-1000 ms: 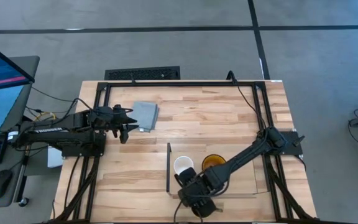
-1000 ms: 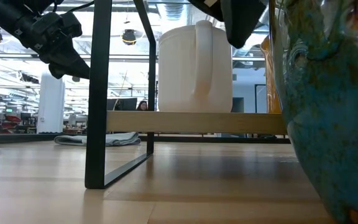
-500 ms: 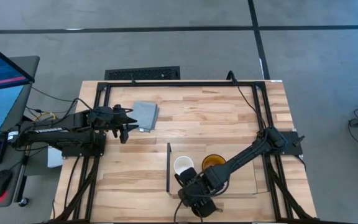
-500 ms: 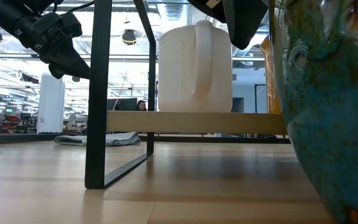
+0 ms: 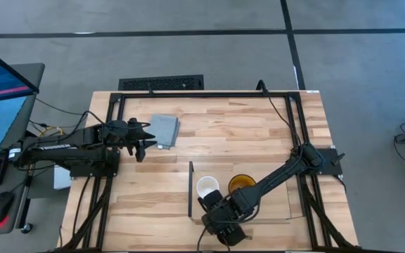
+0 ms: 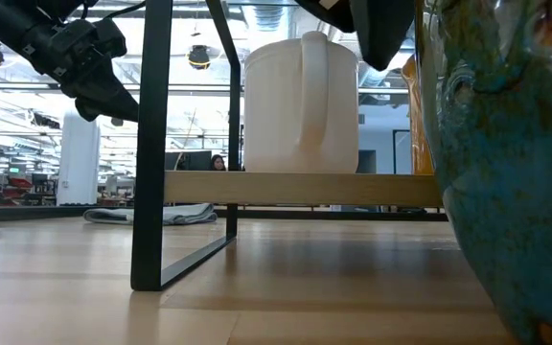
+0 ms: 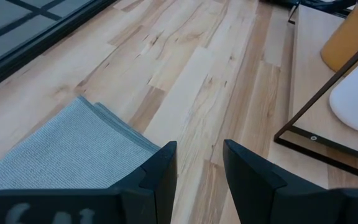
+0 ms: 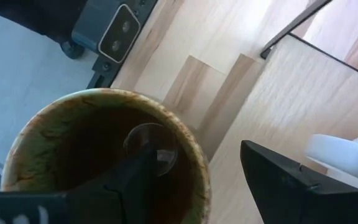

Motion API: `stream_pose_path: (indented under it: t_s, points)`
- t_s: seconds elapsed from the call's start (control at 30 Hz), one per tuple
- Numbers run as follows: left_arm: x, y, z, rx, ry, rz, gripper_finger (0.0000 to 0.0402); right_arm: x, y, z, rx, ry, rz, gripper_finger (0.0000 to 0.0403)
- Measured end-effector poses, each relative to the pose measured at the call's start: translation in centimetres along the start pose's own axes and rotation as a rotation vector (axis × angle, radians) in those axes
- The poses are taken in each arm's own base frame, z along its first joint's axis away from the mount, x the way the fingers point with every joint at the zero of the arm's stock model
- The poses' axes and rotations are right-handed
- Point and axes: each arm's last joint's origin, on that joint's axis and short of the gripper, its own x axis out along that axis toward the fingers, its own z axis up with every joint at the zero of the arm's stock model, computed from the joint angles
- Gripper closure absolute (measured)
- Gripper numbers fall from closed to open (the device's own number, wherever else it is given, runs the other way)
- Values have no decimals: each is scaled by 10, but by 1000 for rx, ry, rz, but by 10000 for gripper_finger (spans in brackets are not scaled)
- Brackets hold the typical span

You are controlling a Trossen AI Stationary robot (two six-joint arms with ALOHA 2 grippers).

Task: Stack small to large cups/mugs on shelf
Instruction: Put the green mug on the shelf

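The right gripper (image 8: 191, 186) straddles the rim of the brown-inside mug (image 8: 98, 155), mostly hidden from above. The left gripper (image 7: 197, 168) waits open by the grey cloth (image 7: 61, 149).

- The light-wood surface (image 5: 230, 133) carries a folded grey-blue cloth (image 5: 164, 131) at its far left.
- The shelf (image 5: 276, 202), a pale board with a thin dark upright panel (image 5: 190, 188) on its left edge, lies near right.
- On it stand a white mug (image 5: 207, 186) and, just right of it, a yellow-amber mug (image 5: 240, 183).
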Motion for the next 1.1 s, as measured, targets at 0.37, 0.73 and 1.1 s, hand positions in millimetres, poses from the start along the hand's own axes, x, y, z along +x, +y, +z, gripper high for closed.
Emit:
stream_pose_path:
  t_s: [0.37, 0.73, 1.1]
  points:
    - [0, 0, 0, -1, 0, 0, 281, 0, 3, 0, -6, 1, -7, 186]
    - [0, 0, 0, -2, 0, -1, 281, 0, 5, -1, -13, 7, -7, 326]
    - [0, 0, 0, -3, 0, -1, 281, 0, 5, -1, -9, 6, 0, 374]
